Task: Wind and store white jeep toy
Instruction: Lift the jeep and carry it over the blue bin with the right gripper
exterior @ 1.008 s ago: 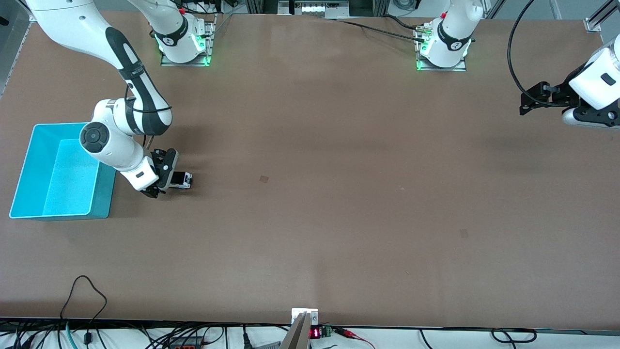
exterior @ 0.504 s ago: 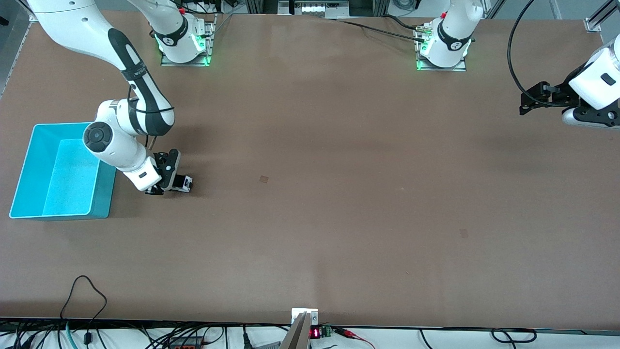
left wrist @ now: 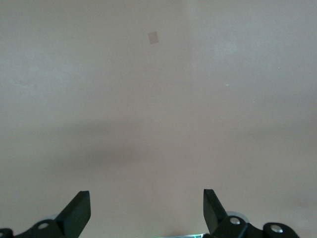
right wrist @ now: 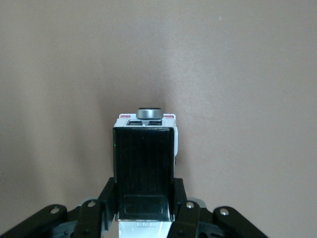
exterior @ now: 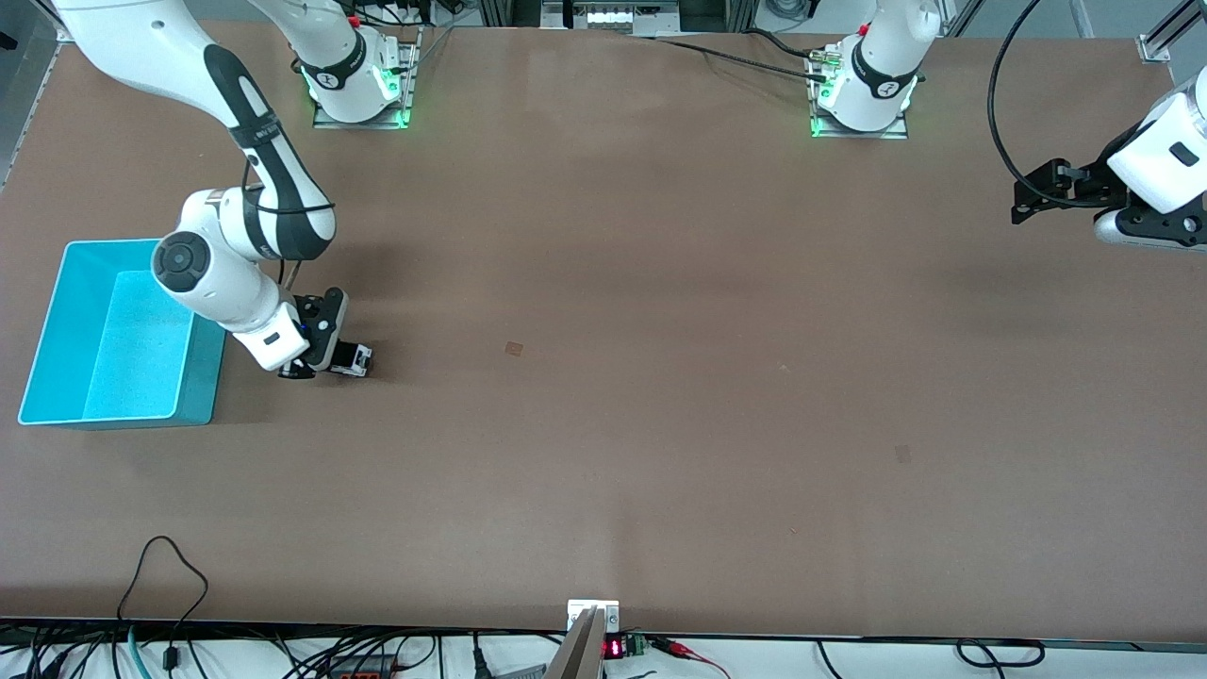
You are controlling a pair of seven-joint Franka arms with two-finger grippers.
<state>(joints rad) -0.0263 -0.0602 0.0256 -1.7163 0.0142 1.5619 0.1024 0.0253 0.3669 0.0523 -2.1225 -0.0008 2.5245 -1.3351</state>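
Right gripper (right wrist: 143,210) — tight around white jeep toy (right wrist: 144,163)

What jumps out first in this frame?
The cyan bin at the right arm's end of the table. Beside it, the right gripper is shut on the white jeep toy, down at the tabletop. The left gripper waits open over bare table at the left arm's end.

right claw (exterior: 332,363) apparently gripping white jeep toy (exterior: 355,358), beside cyan bin (exterior: 57,311)
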